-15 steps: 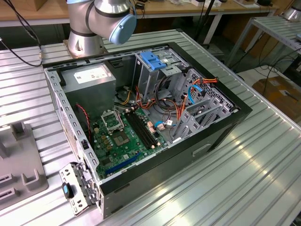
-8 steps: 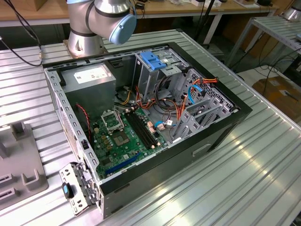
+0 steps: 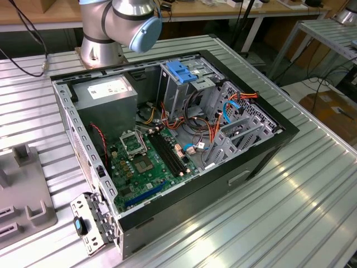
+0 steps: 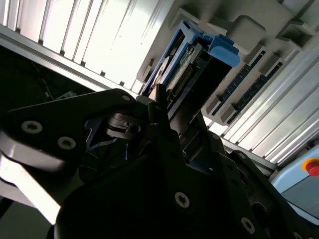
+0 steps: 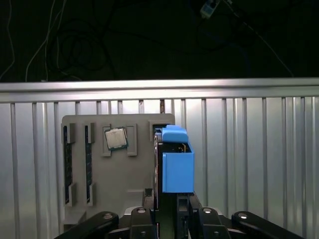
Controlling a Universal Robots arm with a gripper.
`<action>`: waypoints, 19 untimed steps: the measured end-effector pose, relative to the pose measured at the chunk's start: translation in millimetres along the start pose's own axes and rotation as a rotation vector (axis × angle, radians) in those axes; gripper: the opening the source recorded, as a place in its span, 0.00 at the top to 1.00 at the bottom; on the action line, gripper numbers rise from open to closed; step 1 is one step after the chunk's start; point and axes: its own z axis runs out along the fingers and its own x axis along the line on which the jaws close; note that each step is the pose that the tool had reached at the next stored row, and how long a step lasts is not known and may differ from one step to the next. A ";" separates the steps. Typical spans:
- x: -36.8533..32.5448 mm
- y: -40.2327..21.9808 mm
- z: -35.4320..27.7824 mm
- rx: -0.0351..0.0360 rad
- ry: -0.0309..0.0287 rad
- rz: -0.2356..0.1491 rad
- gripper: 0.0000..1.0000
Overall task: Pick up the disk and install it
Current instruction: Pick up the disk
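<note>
The disk (image 5: pixel 174 167), a silver-grey drive in a bright blue carrier, hangs from my gripper above the grey holder tray (image 5: pixel 99 184). In the second wrist view the disk (image 4: pixel 187 67) runs away from me, its blue end tab farthest off. In both wrist views my gripper (image 5: pixel 172 211) has its dark fingers (image 4: pixel 160 102) pressed on the two flat sides of the disk's near end, shut on it. The disk no longer rests in the tray's slot. The open computer case (image 3: pixel 167 139) lies on the ribbed metal table.
Inside the case are a green motherboard (image 3: pixel 148 159), a power supply (image 3: pixel 106 92), a tall grey cage with a fixed blue bracket (image 3: pixel 181 71), and loose cables (image 3: pixel 195 131). The tray (image 3: pixel 19 190) lies at the exterior view's left and holds a processor chip (image 5: pixel 115 138). The arm's base (image 3: pixel 103 47) stands behind the case.
</note>
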 end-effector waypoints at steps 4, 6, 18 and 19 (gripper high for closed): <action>-0.1 0.0 -5.2 0.0002 -0.0001 0.000 0.65; -0.1 0.0 -5.4 0.0000 0.0000 0.000 0.65; -0.1 0.0 -6.3 -0.0001 0.0001 0.000 0.65; -0.1 0.0 -6.7 -0.0002 0.0001 0.000 0.65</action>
